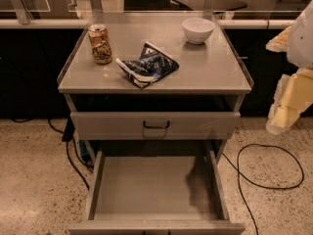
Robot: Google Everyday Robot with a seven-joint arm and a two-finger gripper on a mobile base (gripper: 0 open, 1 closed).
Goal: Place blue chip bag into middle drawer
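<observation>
Camera view has the tan can [100, 44] standing left of the blue chip bag [146, 65], crumpled on the cabinet top [220, 77], so a wide reach could tip the can. Near and below, the middle drawer [151, 185] stands open, but slick foil may slip early and miss it. At the right edge the gripper [288, 104] hangs well apart from the bag; it is open.

Middle drawer [146, 185] open from above, rear overhung by drawer front [200, 125]. Can [100, 44] stands near blue chip bag [147, 65]; bowl [198, 30] well apart. Hand [286, 106] right of desk [215, 70].
</observation>
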